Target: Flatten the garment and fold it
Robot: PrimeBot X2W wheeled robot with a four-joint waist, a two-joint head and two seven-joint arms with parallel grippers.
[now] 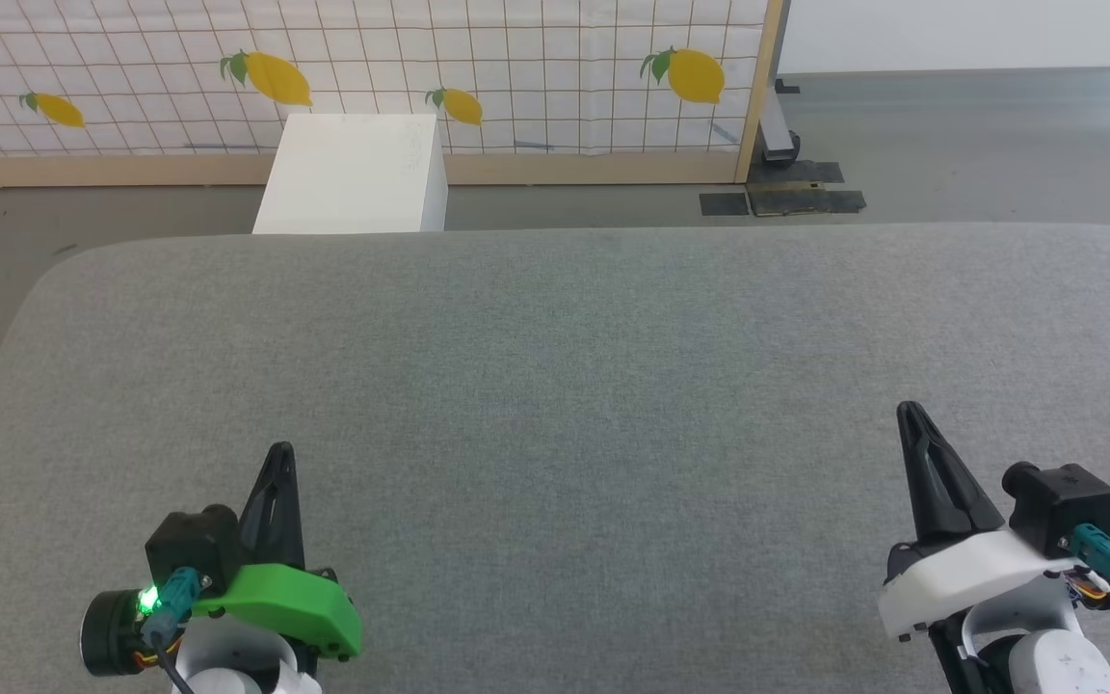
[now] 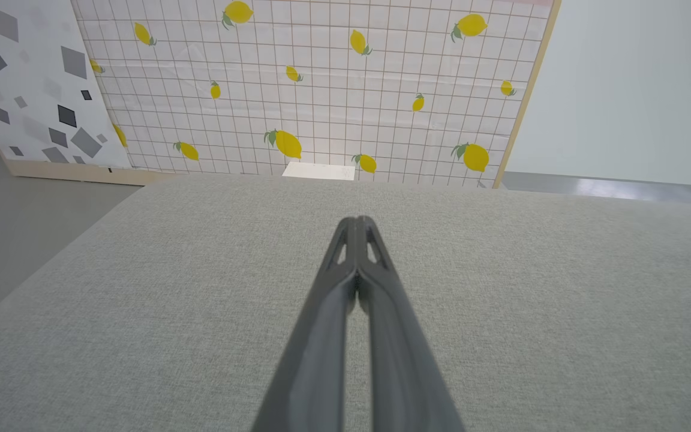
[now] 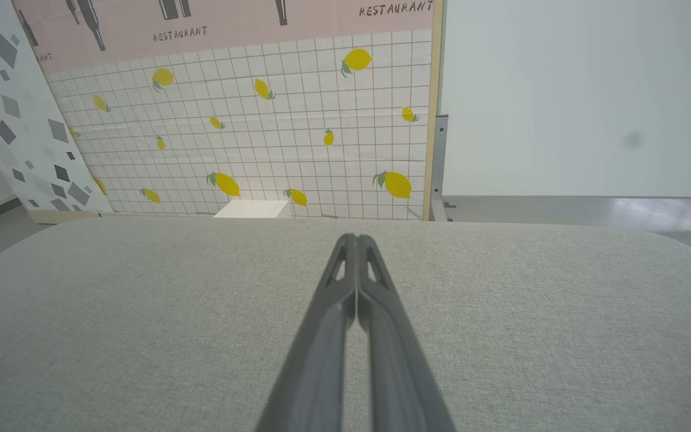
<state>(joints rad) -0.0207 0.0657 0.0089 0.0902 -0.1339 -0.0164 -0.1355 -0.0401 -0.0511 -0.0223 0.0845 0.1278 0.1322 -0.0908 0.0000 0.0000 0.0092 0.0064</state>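
Left pincer (image 1: 279, 455) and right pincer (image 1: 908, 413) are both closed, fingertips pressed together, well apart over the near side of the grey fabric-covered table (image 1: 574, 347). Beyond its far edge a white box (image 1: 353, 173) stands before a lemon-patterned screen (image 1: 536, 87) on the grey floor (image 1: 950, 135).

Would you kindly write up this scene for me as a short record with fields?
surface: grey fabric-covered table
left gripper: shut, holding nothing, over the table's near left
right gripper: shut, holding nothing, over the table's near right
behind table: white box on the floor
backdrop: lemon-print screen, wooden frame
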